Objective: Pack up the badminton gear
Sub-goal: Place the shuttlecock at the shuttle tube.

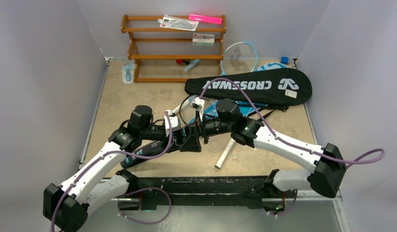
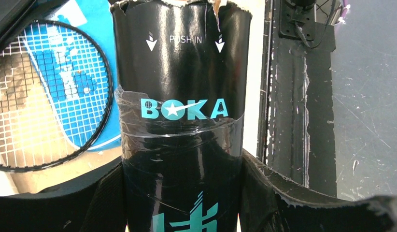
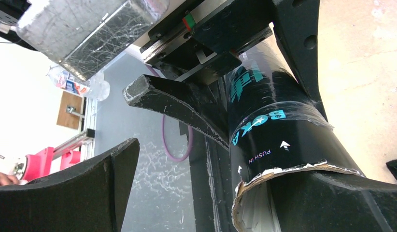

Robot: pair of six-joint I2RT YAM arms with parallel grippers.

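One tube (image 2: 179, 72) end beyond frame

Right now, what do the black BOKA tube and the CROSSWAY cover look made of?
BOKA tube: probably cardboard under a glossy black printed skin; its torn rim shows pale fibre, and clear tape wraps it. CROSSWAY cover: looks like matte black fabric, likely synthetic; weave too small to tell.

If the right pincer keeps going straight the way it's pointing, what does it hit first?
The torn open end of the tube, held by the left pincer. It seems to lie between the open jaws of the right pincer, though depth is unclear.
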